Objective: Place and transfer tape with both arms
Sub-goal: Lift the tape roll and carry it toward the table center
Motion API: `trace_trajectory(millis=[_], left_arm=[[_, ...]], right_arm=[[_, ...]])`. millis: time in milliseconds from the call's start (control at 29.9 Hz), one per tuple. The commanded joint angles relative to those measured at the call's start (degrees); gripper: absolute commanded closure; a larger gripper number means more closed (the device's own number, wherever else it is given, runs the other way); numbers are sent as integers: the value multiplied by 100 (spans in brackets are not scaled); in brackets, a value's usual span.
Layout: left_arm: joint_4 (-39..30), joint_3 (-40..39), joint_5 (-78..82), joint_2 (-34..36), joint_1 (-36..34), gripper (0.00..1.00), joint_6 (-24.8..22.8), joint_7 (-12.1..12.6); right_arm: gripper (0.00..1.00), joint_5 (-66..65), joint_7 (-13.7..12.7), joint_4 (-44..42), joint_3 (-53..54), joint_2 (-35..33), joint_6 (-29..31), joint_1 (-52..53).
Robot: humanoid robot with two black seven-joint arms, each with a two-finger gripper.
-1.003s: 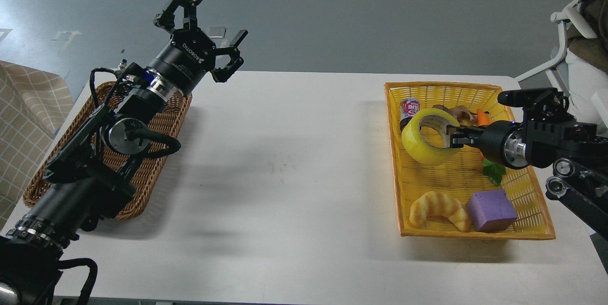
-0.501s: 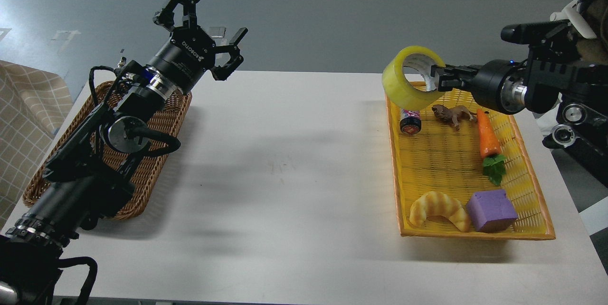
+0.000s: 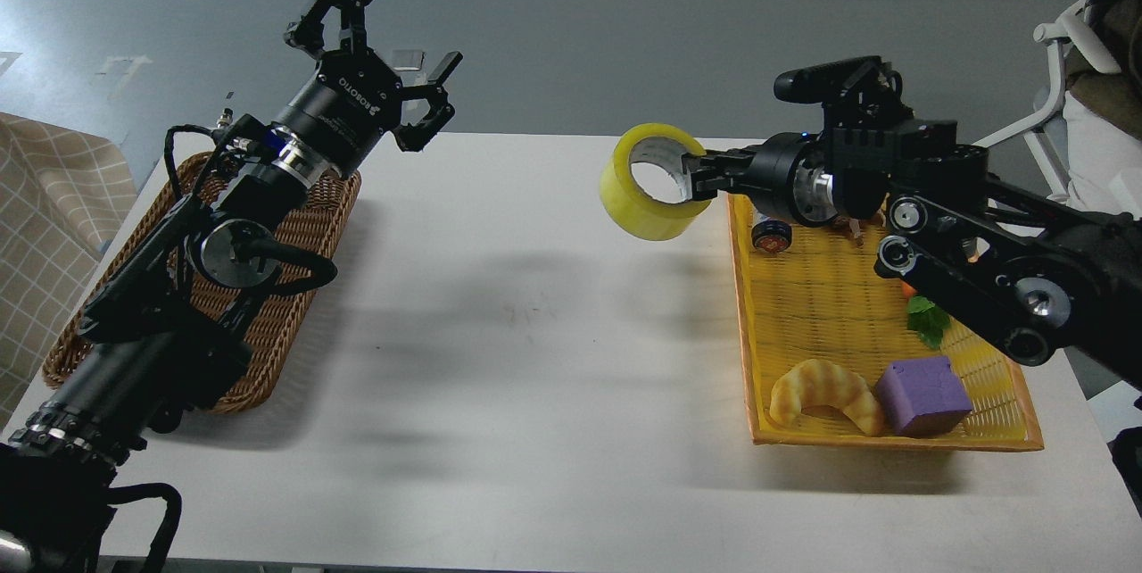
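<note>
The tape point(image 3: 649, 195), a wide yellow roll with a pale core, hangs in the air above the white table, just left of the yellow basket point(image 3: 830, 305). My right gripper point(image 3: 694, 181) is shut on the roll's right wall, one finger inside the core. My left gripper point(image 3: 379, 37) is open and empty, held high above the far end of the brown wicker basket point(image 3: 294, 287), far to the left of the tape.
The yellow basket holds a croissant toy point(image 3: 823, 393), a purple block point(image 3: 922, 394), a small can point(image 3: 771, 236) and a carrot's green leaves point(image 3: 928, 320), partly hidden by my right arm. A white chair point(image 3: 1062, 73) stands at the far right.
My right arm lifted the tape out of the yellow basket, then carried it left and slightly down, past the basket's left rim. The left arm barely moved.
</note>
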Motion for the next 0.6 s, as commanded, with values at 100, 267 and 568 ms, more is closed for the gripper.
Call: trace_trajectory(millis=[100, 267, 568], left_arm=[[-41, 9, 1, -19, -7, 2, 0, 0], [-41, 1, 1, -72, -25, 2, 0, 0], [-50, 1, 1, -98, -25, 2, 0, 0]], right_arm=[[100, -35, -18, -472, -271, 753, -1, 77], [100, -61, -26, -770, -438, 1211, -1, 95], [100, -70, -35, -1430, -658, 1809, -1, 95]])
